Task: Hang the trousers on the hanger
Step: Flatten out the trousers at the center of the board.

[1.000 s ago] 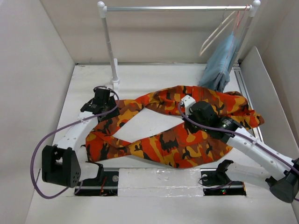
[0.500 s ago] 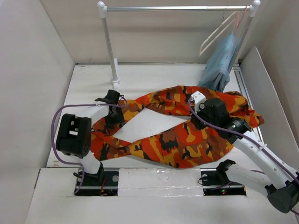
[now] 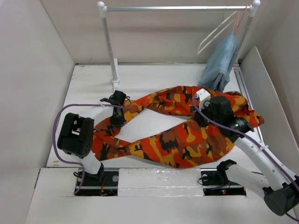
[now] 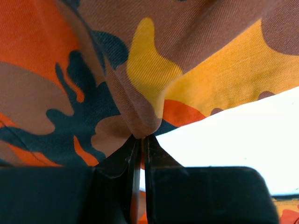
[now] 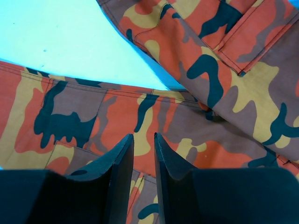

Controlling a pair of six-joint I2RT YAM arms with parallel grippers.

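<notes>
Left pincer (image 4: 141, 138) pinches the trousers (image 3: 177, 140) at a leg edge; right pincer (image 5: 143, 138) hangs slightly parted.

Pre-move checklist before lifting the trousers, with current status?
1. The left tool shut on a fold of the trousers: ok.
2. The right tool gripping cloth: not ok; jaws slightly apart over the trousers, nothing between them.
3. Both legs gathered for hanging: not ok; they lie spread on the table.
4. The hanger off the rail: not ok; it hangs there.
5. The hanger clear of the blue garment: cannot tell; they hang close together.
</notes>
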